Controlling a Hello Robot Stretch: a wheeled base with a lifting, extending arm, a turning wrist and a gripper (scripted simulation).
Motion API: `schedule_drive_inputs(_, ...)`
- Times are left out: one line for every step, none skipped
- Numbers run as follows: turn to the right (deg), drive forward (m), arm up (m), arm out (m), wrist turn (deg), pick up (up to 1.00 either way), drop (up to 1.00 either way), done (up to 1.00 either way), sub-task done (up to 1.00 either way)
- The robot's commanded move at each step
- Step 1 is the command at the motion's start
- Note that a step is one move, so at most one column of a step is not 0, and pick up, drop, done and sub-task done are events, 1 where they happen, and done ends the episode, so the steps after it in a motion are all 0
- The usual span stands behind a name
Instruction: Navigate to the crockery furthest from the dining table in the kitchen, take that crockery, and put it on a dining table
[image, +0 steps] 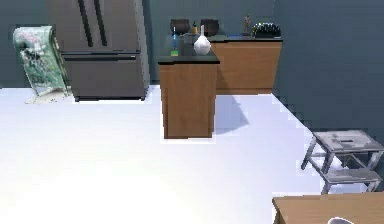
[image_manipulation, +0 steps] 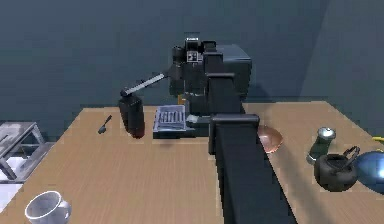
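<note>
The wooden dining table (image_manipulation: 90, 165) spreads across the arm side view, and its corner (image: 300, 210) shows at the forward view's bottom right. My arm rises over it, and the gripper (image_manipulation: 143, 85) reaches left above a dark upright mill (image_manipulation: 132, 112). I cannot tell whether it holds anything. A white cup (image_manipulation: 47, 208) stands at the table's near left, and a copper bowl (image_manipulation: 270, 137) lies right of the arm. In the forward view a kitchen counter (image: 190, 95) carries a white vase (image: 202, 43) and small items.
Also on the table are a spoon (image_manipulation: 104, 124), a dark flat tray (image_manipulation: 170, 122), a shaker (image_manipulation: 322, 143), a black kettle (image_manipulation: 337, 168) and a blue thing (image_manipulation: 372, 172). A grey step stool stands beside the table. A fridge (image: 98, 45) and a back counter (image: 248, 62) line the far wall.
</note>
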Motion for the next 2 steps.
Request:
schedule_drive_inputs(0.0,0.00,0.00,0.00,45.0,0.00,0.00,0.00,0.00)
schedule_drive_inputs(0.0,0.00,0.00,0.00,39.0,0.00,0.00,0.00,0.00)
